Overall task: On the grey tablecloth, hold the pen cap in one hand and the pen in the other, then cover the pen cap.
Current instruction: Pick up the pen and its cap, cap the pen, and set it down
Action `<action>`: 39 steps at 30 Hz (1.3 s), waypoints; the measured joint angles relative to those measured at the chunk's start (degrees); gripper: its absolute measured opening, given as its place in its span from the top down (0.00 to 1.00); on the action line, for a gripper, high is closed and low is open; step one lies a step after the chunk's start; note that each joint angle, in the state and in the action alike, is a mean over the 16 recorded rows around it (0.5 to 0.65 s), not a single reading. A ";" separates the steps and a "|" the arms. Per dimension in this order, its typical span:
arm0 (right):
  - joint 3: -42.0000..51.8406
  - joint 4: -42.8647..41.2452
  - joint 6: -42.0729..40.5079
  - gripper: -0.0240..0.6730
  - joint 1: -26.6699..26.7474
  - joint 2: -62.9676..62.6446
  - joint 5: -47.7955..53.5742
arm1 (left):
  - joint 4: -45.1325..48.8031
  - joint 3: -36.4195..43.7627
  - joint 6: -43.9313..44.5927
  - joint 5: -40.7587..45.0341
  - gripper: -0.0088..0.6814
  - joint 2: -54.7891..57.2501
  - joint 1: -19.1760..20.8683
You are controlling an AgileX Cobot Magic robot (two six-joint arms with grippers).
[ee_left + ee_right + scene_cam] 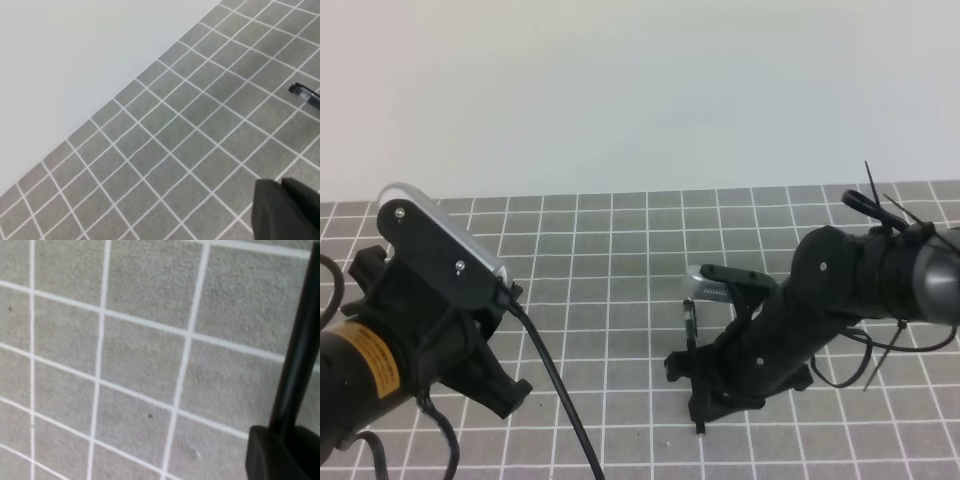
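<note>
Grey tablecloth (620,250) with white grid lines, black pen (295,365), pale wall (640,90)

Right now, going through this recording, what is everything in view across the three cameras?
grey grid-lined tablecloth: one, grey with white lines, covering the table.
plain white backdrop: one, white, behind the cloth.
long thin black pen: one, black, roughly flat in the right gripper.
pen cap: one, on the far end of the pen.
left gripper: one, black, shut, above the cloth, lower left.
right gripper: one, black, closed on the pen, right of centre.
</note>
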 joint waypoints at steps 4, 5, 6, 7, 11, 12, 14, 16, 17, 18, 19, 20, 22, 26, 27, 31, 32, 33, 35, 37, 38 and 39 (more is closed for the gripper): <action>-0.89 0.11 0.14 0.81 0.00 1.04 0.10 | -0.04 0.00 -0.24 0.07 0.99 0.00 0.01; -1.11 0.14 0.14 0.78 0.00 1.24 0.18 | -0.05 0.00 -0.17 0.08 0.99 0.00 0.01; -1.33 0.13 0.14 0.75 0.00 1.40 0.28 | -0.07 0.00 -0.10 0.09 0.99 0.00 0.01; -1.54 0.12 0.14 0.72 0.00 1.55 0.41 | -0.09 0.00 -0.03 0.09 0.99 0.00 0.01; -2.16 0.05 0.14 0.62 0.00 1.85 0.82 | -0.15 0.00 0.24 0.09 0.99 0.00 0.01; -2.28 0.04 0.14 0.59 0.00 1.82 0.92 | -0.14 0.00 0.31 0.08 0.99 0.00 0.01; -2.55 0.03 0.14 0.56 0.00 1.57 1.19 | 0.01 0.00 0.45 0.01 0.99 0.00 0.01; -2.91 -0.04 0.01 0.54 0.00 1.06 1.75 | 0.32 0.00 0.57 0.10 0.99 0.00 0.02; -3.11 -0.13 -0.11 0.54 0.00 0.68 2.19 | 0.57 0.00 0.64 0.15 0.99 -0.01 0.02; -3.32 -0.28 -0.28 0.54 0.00 0.19 2.70 | 0.91 0.00 0.70 0.17 0.99 -0.02 0.03; -3.51 -0.51 -0.47 0.55 0.00 -0.44 3.26 | 1.30 0.00 0.73 0.27 0.99 -0.06 0.04; -3.70 -0.83 -0.66 0.56 0.00 -1.18 3.85 | 1.70 0.00 0.71 0.40 0.99 -0.14 0.04; -3.99 -1.77 -1.05 0.60 0.00 -3.08 5.02 | 2.58 0.00 0.67 0.73 0.99 -0.45 0.05; -4.11 -4.29 -2.06 0.70 0.00 -8.47 7.24 | 4.41 0.00 0.30 1.56 0.99 -1.97 0.08; -4.01 -4.94 -2.42 0.73 0.00 -10.13 7.72 | 4.86 0.00 0.18 1.81 0.99 -2.56 0.08; -2.65 -7.63 -4.55 0.83 0.01 -17.91 8.93 | 6.34 0.06 -0.62 2.71 0.99 -5.77 0.11; -2.01 -8.31 -5.24 0.86 0.01 -20.05 9.01 | 6.60 0.12 -0.83 2.93 0.99 -6.82 0.11; -1.24 -8.94 -5.91 0.88 0.02 -22.26 8.95 | 6.79 0.29 -1.06 3.13 0.99 -7.95 0.11; 0.61 -10.07 -7.17 0.92 0.03 -26.66 8.56 | 6.94 0.68 -1.55 3.50 0.99 -10.41 0.11; 2.87 -11.07 -8.43 0.95 0.05 -31.04 7.93 | 6.98 1.32 -2.04 3.86 0.99 -13.04 0.11; 4.12 -11.53 -9.05 0.96 0.05 -33.19 7.58 | 6.98 1.73 -2.26 4.06 0.99 -14.38 0.11; 5.46 -11.98 -9.66 0.96 0.06 -35.34 7.19 | 6.96 2.19 -2.45 4.25 0.99 -15.74 0.11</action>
